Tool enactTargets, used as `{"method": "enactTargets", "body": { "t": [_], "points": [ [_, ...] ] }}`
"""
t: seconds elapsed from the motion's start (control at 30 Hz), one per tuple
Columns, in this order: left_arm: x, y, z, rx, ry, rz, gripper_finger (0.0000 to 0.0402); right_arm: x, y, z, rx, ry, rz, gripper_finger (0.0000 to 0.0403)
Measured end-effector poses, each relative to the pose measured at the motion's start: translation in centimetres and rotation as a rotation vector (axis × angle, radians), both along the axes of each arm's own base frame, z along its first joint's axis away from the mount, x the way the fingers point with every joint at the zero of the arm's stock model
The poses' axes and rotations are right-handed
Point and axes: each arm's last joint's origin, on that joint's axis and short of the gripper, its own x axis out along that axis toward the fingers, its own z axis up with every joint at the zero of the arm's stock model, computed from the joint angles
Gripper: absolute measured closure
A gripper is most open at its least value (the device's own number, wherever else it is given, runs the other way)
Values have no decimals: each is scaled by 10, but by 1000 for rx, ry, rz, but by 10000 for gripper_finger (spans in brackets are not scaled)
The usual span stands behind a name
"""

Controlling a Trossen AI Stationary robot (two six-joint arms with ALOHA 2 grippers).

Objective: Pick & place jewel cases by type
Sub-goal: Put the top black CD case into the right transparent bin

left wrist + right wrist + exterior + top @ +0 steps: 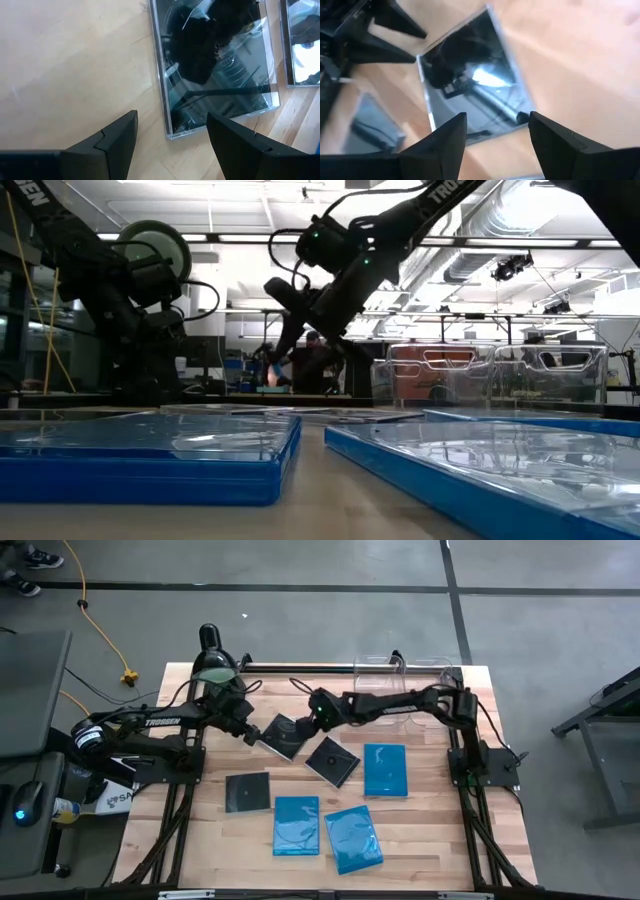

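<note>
A glossy black jewel case (283, 735) lies flat on the wooden table between my two grippers. My left gripper (253, 732) is open at its left edge; in the left wrist view the case's near corner (172, 134) shows between the fingers (115, 140). My right gripper (305, 721) is open above the case's far right edge (485, 125). Two more black cases (332, 760) (247, 791) and three blue cases (385, 769) (297, 825) (353, 838) lie flat nearer the front.
Clear plastic bins (405, 666) stand at the table's far right edge and also show in the low view (480, 375). In the right wrist view, my left gripper's fingers (395, 22) show just beyond the case. Bare wood lies at the far left.
</note>
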Motion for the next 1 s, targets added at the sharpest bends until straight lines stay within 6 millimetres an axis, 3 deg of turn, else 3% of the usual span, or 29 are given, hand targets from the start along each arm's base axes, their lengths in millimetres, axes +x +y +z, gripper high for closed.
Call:
{"method": "enactTargets", "body": {
  "t": [0.17,0.43,1.0],
  "points": [
    [0,0,0,2,1,1,165,-2,-11,6,-140,51,122,204],
    [0,0,0,0,0,0,165,-2,-7,3,-309,104,320,204],
    [8,-9,-2,41,28,-45,165,8,-6,-29,-257,91,353,204]
  ]
}}
